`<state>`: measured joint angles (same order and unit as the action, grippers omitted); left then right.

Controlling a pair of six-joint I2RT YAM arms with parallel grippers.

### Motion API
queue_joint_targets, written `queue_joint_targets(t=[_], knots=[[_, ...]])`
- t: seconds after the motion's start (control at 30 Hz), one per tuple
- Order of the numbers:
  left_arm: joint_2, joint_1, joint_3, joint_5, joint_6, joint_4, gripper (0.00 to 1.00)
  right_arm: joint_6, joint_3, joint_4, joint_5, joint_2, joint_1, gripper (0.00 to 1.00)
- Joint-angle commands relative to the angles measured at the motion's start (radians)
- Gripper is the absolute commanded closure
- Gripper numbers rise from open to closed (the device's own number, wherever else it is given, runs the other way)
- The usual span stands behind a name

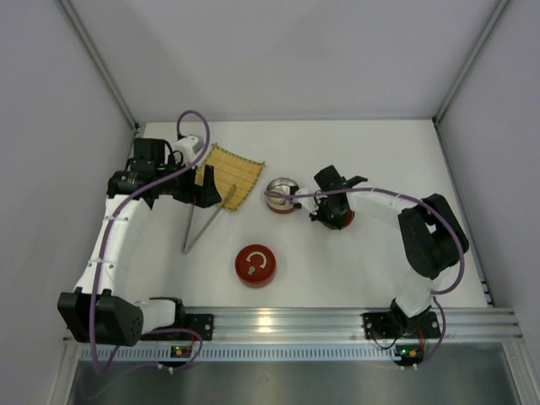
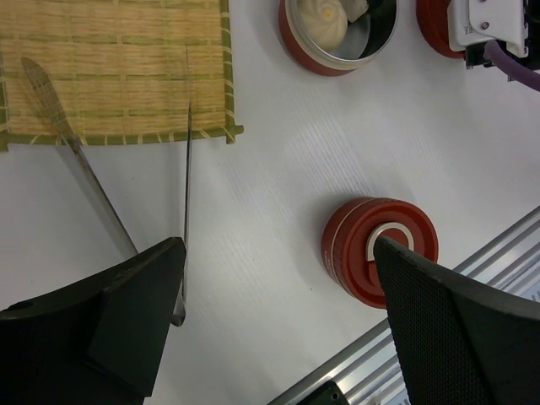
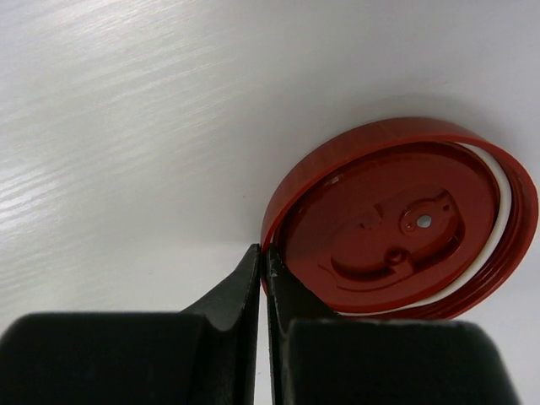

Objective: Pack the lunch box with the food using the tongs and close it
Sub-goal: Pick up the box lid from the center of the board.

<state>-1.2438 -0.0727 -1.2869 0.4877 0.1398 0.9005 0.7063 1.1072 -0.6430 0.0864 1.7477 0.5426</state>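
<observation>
Presently, the right gripper (image 3: 264, 257) is closed on the rim of the red lid (image 3: 396, 228). 1 finger is set inside the rim and 1 outside it. The lid is held with its inner side facing the wrist camera, just right of the lunch box (image 2: 298, 52).

The box is left open on the table (image 1: 354, 261), between the mat (image 1: 232, 169) and the lid. Food (image 2: 322, 12) is seen inside it: 1 white round piece, with a pale piece partly shown beside it.

The left gripper (image 2: 278, 246) is held fully open above the table, at the near edge of the mat, and nothing is gripped. The tongs (image 1: 207, 221) are laid flat on the table. Both tips are rested on the mat, and the joined end is pointed toward the arm bases. In the left wrist view, that end is partly hidden by 1 finger.

A second red container (image 1: 256, 266), capped, is placed nearer the bases, well apart from the box.
</observation>
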Motion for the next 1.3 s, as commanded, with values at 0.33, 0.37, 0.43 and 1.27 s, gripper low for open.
queue_joint_targets(t=[0.33,0.37,0.43,1.27], knots=[[0.105,0.001,0.050,0.480,0.778,0.000,0.02,0.137,0.174,-0.418,0.427,-0.326,0.014,1.00],[0.128,0.001,0.060,0.500,0.840,0.008,0.02,0.160,0.195,-0.444,0.450,-0.341,0.017,1.00],[0.133,-0.007,0.057,0.569,0.973,0.037,0.02,0.176,0.223,-0.506,0.519,-0.379,0.022,1.00],[0.147,-0.768,0.061,0.146,1.272,-0.089,0.09,-0.060,0.398,-0.478,0.757,-0.395,0.266,1.00]])
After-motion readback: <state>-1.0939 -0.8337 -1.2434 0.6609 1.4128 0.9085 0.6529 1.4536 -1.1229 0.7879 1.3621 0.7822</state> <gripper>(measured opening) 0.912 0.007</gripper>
